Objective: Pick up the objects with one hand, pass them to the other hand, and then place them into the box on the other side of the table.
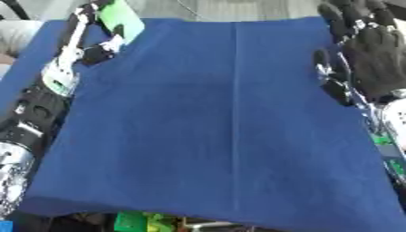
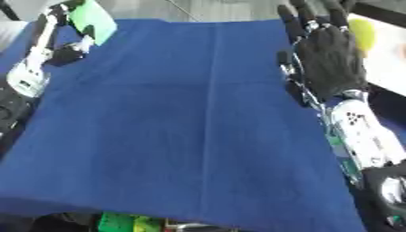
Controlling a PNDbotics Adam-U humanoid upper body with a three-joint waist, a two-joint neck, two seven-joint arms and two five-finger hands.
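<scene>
Green and chunky — that's the green object [image 1: 123,19] in the upper left of the frame, pinched in the left robot hand [image 1: 94,34] with the fingers curled round its lower edge, held just above the far left corner of the desk [image 1: 230,127], which is draped in blue cloth. It looks like a light block, so I'd judge it easy to carry but slick on its faces; the safest hold for a handover would be across its free upper edge, leaving the other end clear. Over on the upper right of the frame, the right robot hand [image 2: 329,54] hangs over the desk's right edge, black fingers extended and relaxed, holding nothing, well apart from the object. Beyond it, in the right eye view, a yellow-green rounded thing [image 2: 362,32] sits on a white surface [image 2: 389,59] at the upper right; that rounded thing is not the box. The pass has not yet happened, by my reading.
</scene>
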